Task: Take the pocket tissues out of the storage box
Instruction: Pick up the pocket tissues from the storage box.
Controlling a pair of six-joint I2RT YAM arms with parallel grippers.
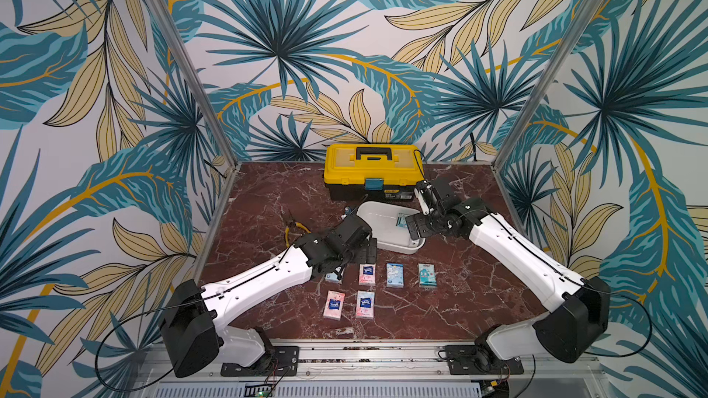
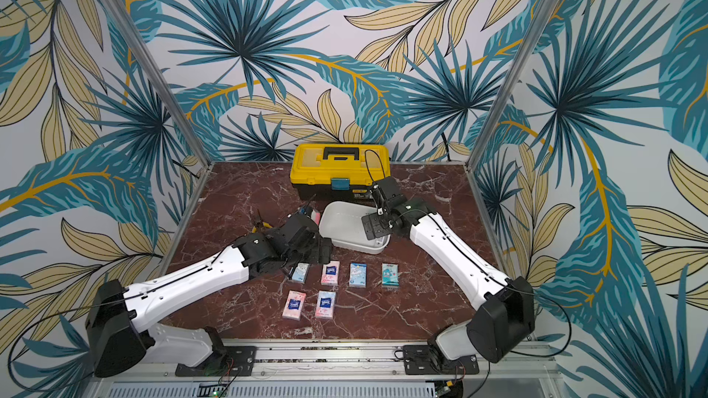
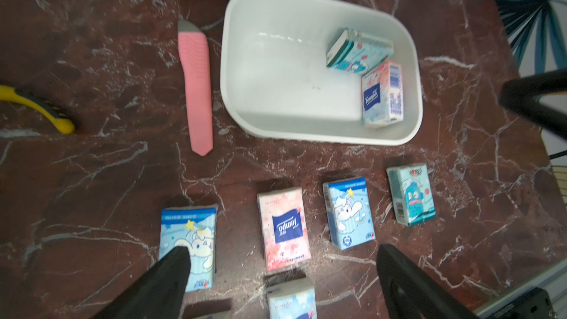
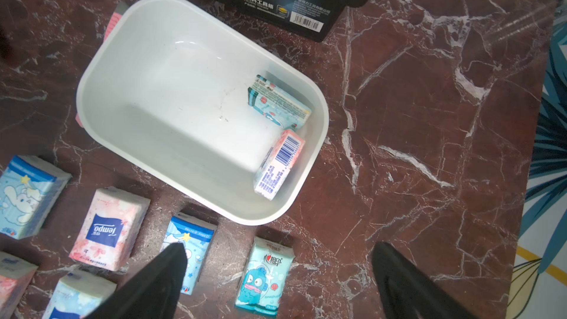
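The storage box (image 3: 276, 56) sits on the marble table (image 1: 268, 201), in front of the yellow-and-black toolbox (image 1: 373, 170). Two pocket tissues remain inside it, at the end nearest the right arm. These are a teal pack (image 3: 359, 50) and a pink pack (image 3: 382, 95), close together and both tilted against the wall. The rest of the box floor is bare. Six packs lie flat on the table, on the robot's side of the box. A row of four runs light-blue (image 3: 188, 243), pink (image 3: 283, 228), light-blue (image 3: 348, 213), teal (image 3: 411, 193), each apart from the next. Two more packs, one pink and one light-blue and pink, lie in a second row nearer the robot. The left gripper (image 3: 282, 249) is over the left part of the four-pack row, jaws spread wide and holding nothing. In the left wrist view one finger (image 3: 165, 283) overlaps the end light-blue pack; contact cannot be determined. The right gripper (image 4: 279, 246) is above the right end of the box, jaws also spread wide and empty. A pink utility knife (image 3: 196, 87) lies just beside the left wall of the box. A yellow-handled tool (image 3: 46, 112) lies farther to the left.
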